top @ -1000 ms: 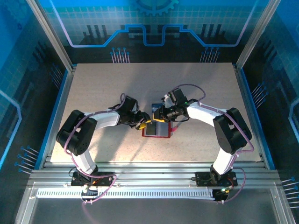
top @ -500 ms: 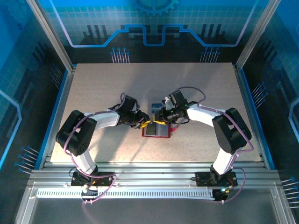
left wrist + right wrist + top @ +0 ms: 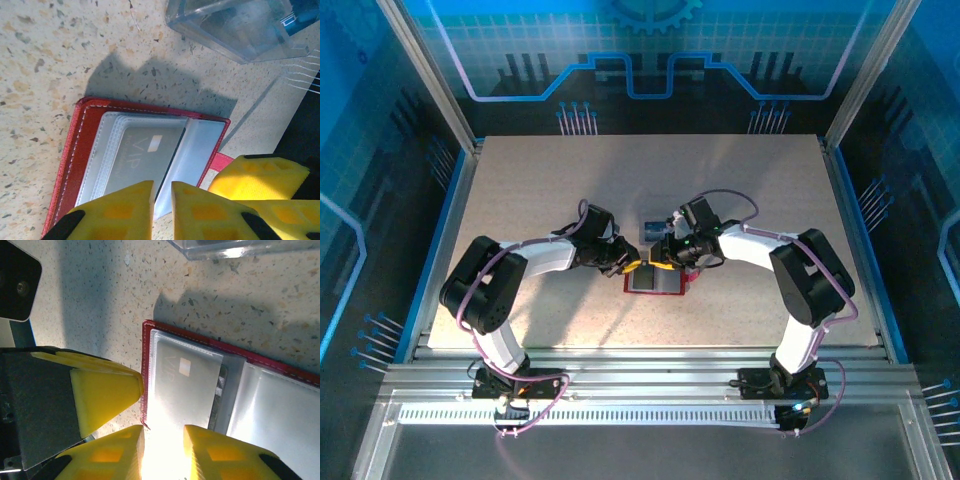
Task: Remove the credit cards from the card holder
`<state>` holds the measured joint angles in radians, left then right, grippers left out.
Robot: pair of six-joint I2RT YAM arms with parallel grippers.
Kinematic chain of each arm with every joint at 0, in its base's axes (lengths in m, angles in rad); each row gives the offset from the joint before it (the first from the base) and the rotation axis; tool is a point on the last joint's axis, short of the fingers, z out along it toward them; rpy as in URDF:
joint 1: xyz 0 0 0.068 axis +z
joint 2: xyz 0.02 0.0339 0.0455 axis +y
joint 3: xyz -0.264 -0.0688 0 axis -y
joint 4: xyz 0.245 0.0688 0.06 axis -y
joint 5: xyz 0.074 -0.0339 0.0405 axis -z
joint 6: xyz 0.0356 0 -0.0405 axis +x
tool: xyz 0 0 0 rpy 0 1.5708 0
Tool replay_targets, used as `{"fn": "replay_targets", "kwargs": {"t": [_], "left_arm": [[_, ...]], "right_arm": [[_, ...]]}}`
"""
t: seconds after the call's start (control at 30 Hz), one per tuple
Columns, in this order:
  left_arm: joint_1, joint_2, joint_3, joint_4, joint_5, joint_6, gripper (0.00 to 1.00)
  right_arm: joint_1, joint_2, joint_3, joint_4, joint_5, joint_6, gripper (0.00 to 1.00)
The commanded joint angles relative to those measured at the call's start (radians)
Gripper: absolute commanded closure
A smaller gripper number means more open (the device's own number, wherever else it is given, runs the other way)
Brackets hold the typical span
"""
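Lying open at ctr of the table [image 3: 520, 180], the card holder [image 3: 80, 135] is keeping a VIP credit card [image 3: 145, 155] pocketed, w/ left gripper [image 3: 162, 192] nearly closed and right gripper [image 3: 164, 432] part-open at its edges, grips unclear.

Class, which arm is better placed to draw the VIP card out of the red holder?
Probably the left. The left gripper has jaws almost together at the dark edge of the card, by the fold of the card holder. The right gripper stands wider, over the VIP card's pocket.
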<state>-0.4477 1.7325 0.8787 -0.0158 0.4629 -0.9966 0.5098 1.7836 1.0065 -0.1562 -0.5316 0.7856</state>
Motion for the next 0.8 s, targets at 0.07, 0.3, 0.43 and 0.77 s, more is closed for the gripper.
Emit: {"fn": "replay_targets", "kwargs": {"t": [0.07, 0.3, 0.43, 0.77], "left_arm": [[0.007, -0.002, -0.020, 0.016, 0.029, -0.009, 0.84], [0.003, 0.001, -0.029, 0.024, 0.030, -0.014, 0.85], [-0.005, -0.003, -0.031, 0.009, 0.005, -0.015, 0.87], [-0.013, 0.004, -0.037, -0.020, -0.010, 0.002, 0.88]], "right_arm": [[0.021, 0.025, -0.011, 0.007, -0.022, 0.010, 0.71], [0.030, 0.035, -0.019, 0.013, -0.026, 0.011, 0.71], [0.033, 0.037, -0.025, 0.013, -0.024, 0.011, 0.72], [0.039, 0.046, -0.028, 0.015, -0.018, 0.009, 0.71]]}}
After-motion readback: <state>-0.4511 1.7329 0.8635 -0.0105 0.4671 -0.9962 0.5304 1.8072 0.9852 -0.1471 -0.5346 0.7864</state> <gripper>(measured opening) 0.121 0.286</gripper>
